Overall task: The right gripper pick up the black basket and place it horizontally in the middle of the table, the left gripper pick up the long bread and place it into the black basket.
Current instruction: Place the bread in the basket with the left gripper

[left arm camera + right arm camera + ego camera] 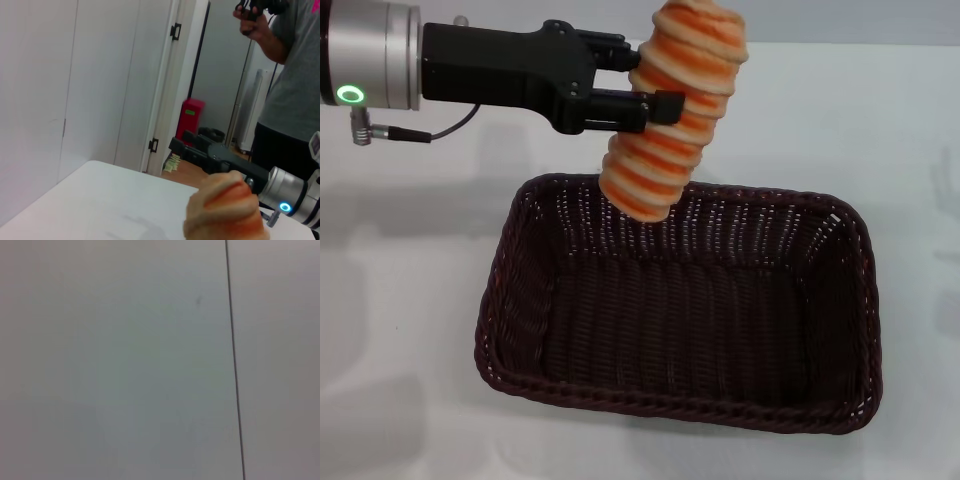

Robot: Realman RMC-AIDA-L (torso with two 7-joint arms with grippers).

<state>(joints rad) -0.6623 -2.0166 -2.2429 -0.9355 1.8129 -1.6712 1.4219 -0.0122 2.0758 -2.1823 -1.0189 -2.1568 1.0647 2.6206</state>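
My left gripper (655, 80) reaches in from the upper left and is half open and opening, its fingers still at the long bread's upper part. The loaf hangs tilted, striped orange-and-cream side showing, its lower end just above the far rim of the black basket (520, 300). The basket lies lengthwise on the white table (400, 300), and its inside is bare. The bread's blurred end also shows in the left wrist view (225, 210). A black gripper (192, 147) on another arm shows far off in that view, likely my right one. It is out of the head view.
The right wrist view shows only a plain pale wall. In the left wrist view a person (295, 90) in a grey shirt stands behind the table's far side, with a doorway and a red object (190, 117) beyond.
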